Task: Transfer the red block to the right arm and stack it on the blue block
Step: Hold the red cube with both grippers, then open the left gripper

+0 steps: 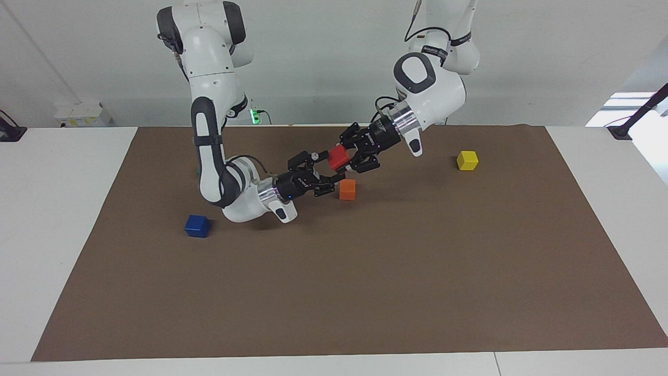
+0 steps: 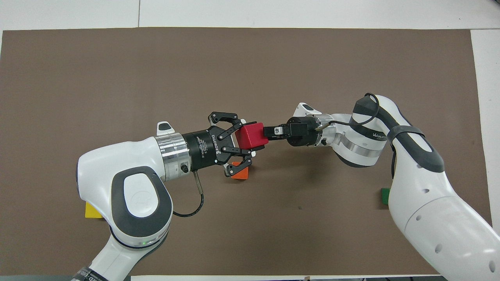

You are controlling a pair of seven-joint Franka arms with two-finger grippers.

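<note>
The red block (image 1: 338, 156) (image 2: 252, 136) hangs in the air over the middle of the mat, just above the orange cube (image 1: 347, 189). My left gripper (image 1: 345, 155) (image 2: 242, 139) is shut on it. My right gripper (image 1: 327, 169) (image 2: 269, 132) faces it head-on, open, with its fingertips at the block's free end; I cannot tell whether they touch it. The blue block (image 1: 197, 225) sits on the mat toward the right arm's end, beside the right arm's elbow. The right arm hides it in the overhead view.
The orange cube (image 2: 239, 174) lies partly under the left gripper. A yellow cube (image 1: 467, 160) (image 2: 93, 210) sits toward the left arm's end. A green cube (image 2: 386, 195) peeks out from under the right arm. A brown mat (image 1: 365, 292) covers the table.
</note>
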